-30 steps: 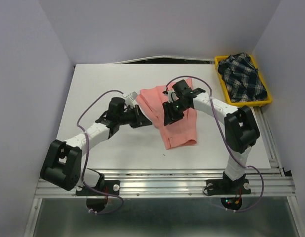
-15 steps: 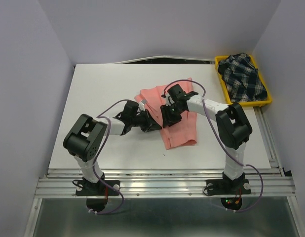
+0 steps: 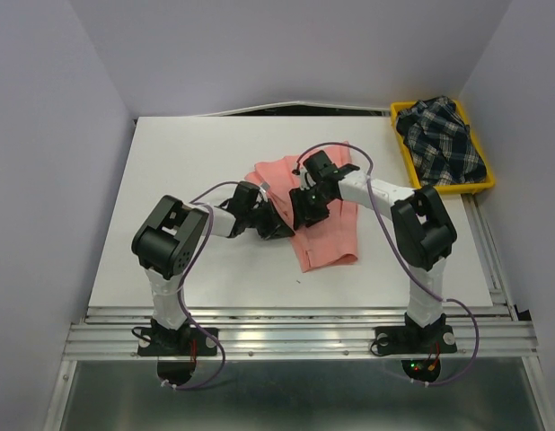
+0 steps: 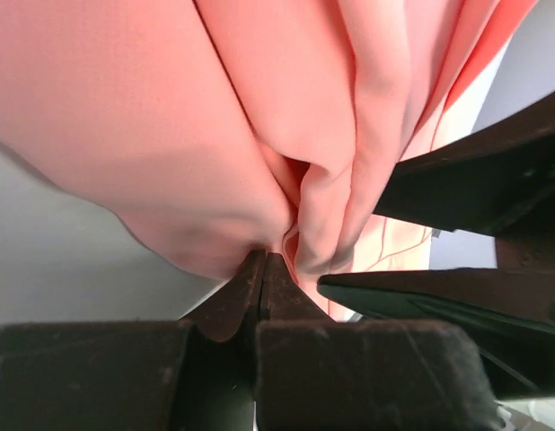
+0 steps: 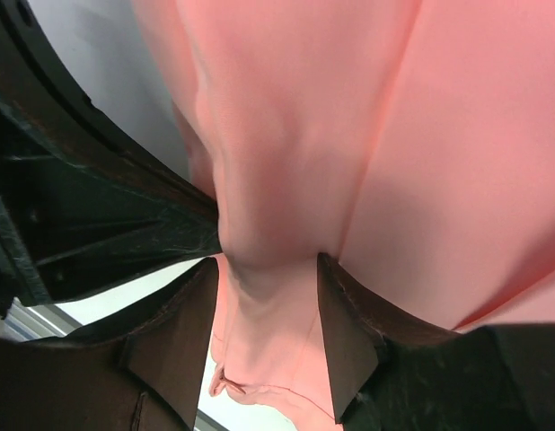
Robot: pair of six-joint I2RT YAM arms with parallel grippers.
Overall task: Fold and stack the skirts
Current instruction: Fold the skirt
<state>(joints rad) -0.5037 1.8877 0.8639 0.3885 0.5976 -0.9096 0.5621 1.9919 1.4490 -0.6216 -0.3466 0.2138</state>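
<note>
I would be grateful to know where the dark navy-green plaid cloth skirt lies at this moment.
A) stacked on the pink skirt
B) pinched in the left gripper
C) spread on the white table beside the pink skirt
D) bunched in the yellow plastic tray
D: the dark navy-green plaid cloth skirt lies bunched in the yellow plastic tray, well apart from the salmon-pink pleated cloth skirt.

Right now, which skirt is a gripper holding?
The salmon-pink skirt mid-table: left gripper pinches it, right gripper is still part open over it. The plaid skirt lies untouched in the yellow tray, far right.
</note>
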